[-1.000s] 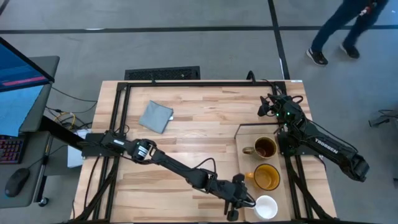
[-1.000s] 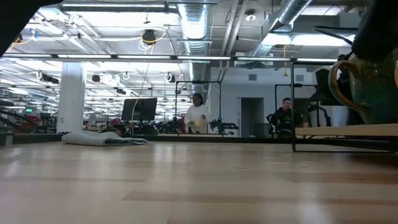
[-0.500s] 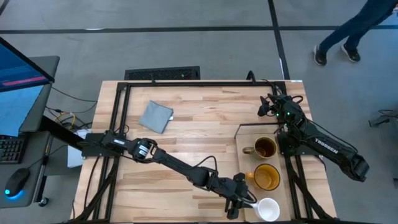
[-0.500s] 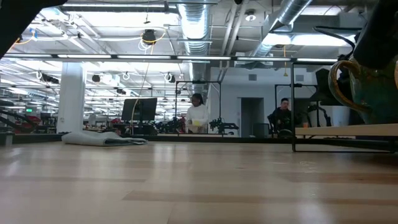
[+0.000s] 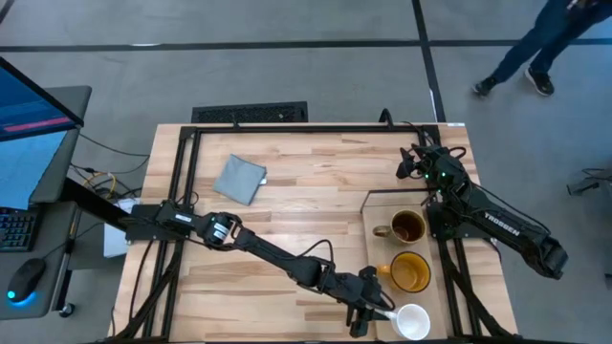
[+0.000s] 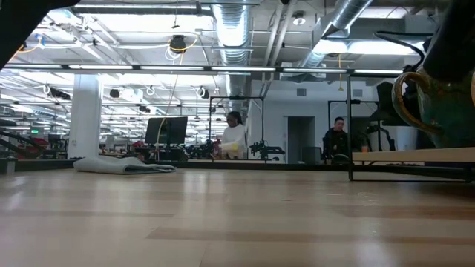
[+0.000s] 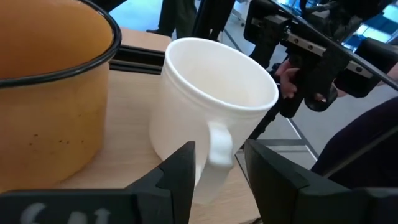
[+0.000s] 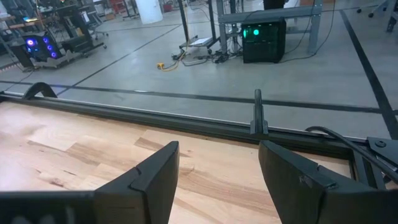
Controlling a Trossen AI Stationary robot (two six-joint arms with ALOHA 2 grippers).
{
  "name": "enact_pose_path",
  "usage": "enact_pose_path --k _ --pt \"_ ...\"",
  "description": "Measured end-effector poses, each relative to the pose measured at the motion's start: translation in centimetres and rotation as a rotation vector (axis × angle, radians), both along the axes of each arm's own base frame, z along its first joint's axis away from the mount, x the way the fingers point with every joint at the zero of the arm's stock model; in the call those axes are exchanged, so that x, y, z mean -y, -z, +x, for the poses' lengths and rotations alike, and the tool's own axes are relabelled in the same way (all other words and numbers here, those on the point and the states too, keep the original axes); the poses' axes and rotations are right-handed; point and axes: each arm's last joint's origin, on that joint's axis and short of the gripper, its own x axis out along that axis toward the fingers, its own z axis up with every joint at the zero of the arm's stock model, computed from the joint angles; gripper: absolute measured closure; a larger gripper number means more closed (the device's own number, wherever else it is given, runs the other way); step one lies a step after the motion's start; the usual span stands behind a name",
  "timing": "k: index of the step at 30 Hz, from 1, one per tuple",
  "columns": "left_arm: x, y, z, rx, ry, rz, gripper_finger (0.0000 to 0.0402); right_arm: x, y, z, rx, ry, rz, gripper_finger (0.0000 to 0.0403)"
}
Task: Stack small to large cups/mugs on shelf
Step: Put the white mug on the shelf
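Note:
Three mugs stand in a row on the pale shelf (image 5: pixel 375 203) at the table's right. The dark brown mug (image 5: pixel 407 227) is farthest, the yellow-orange mug (image 5: pixel 410 271) is in the middle, and the white mug (image 5: pixel 412 322) is nearest. My left gripper (image 5: pixel 375 311) reaches across the table's near side and is part open at the white mug (image 7: pixel 211 112), next to the yellow-orange mug (image 7: pixel 50 93). My right gripper (image 5: pixel 406 164) waits open above the table's far right, with empty fingers (image 8: pixel 217 174). In the low view the shelf (image 6: pixel 415 156) is raised, with a dark mug on it. My left gripper has the white mug's handle (image 7: pixel 219 144) loose between its two fingers (image 7: pixel 181 171), one on each side of the loop. The fingers come about level from the table's left. The mug stands open side up. My fingers hide its base.
A grey-blue folded cloth (image 5: pixel 239 178) lies at the table's far left. A dark frame rail (image 5: pixel 316 128) runs along the far edge. A person (image 5: pixel 535 43) walks on the floor beyond the far right corner. Bare planks (image 5: pixel 306 210) lie between the cloth and the shelf.
My left gripper has opened partway at the white mug's handle. The mug has slid a little toward the table's near right corner. It has kept still for the last half second. The person beyond the table has walked on.

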Motion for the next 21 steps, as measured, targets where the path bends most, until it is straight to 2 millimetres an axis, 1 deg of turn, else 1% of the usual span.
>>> enact_pose_path --k 13,21 --pt "0.70 0.02 -0.31 -0.024 0.005 -0.051 0.0271 0.00 0.00 0.00 0.000 0.000 0.000 0.0159" --pt "0.60 0.03 -0.27 -0.008 0.015 -0.016 0.0271 0.00 0.00 0.00 0.000 0.000 0.000 0.0159"
